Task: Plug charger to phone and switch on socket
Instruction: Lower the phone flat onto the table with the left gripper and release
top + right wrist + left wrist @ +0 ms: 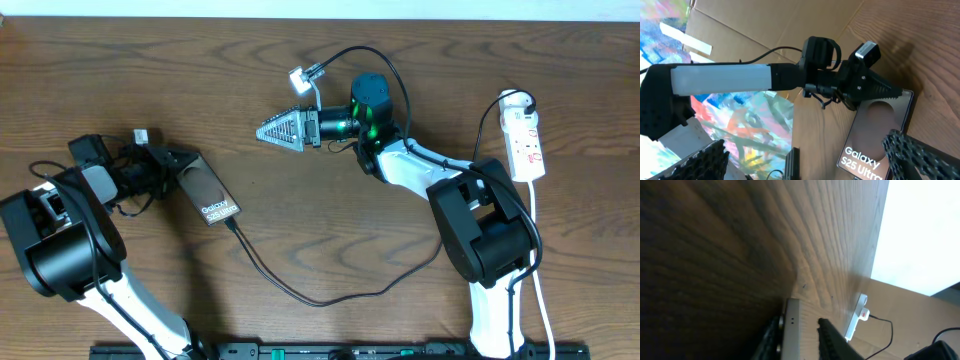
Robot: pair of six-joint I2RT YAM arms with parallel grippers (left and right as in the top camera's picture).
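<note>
Overhead: the left gripper (pixel 180 165) sits at the left of the frame, opening around the upper-left end of the phone (pixel 208 190). The phone slants down to the right on the wooden table (pixel 120 80), its white lettering at the lower end. The charger (pixel 318 301) meets the phone's lower-right end, though the view is too small to show whether the tip is seated. From there the cable sags toward the bottom centre and climbs right behind the right arm. The right gripper (pixel 272 131) is at upper centre, pointing left, well apart from the phone and to its upper right. It looks like a single wedge from above, so its opening cannot be read here. The socket (pixel 525 135) lies along the right edge, far from both grippers.

Left wrist: the two dark fingers (pixel 829 336) at the bottom edge stand apart around the phone's (pixel 792 330) pale side edge, with a gap beside it. The socket (pixel 858 315) shows as a small white strip with a red mark at lower right.

Right wrist: the gripper's own fingers (pixel 920 155) stand wide apart at the lower corners, with nothing between them. The phone (pixel 880 135) lies ahead at lower right, lettering toward the camera — the left gripper (pixel 880 92) is opening around its far end.
</note>
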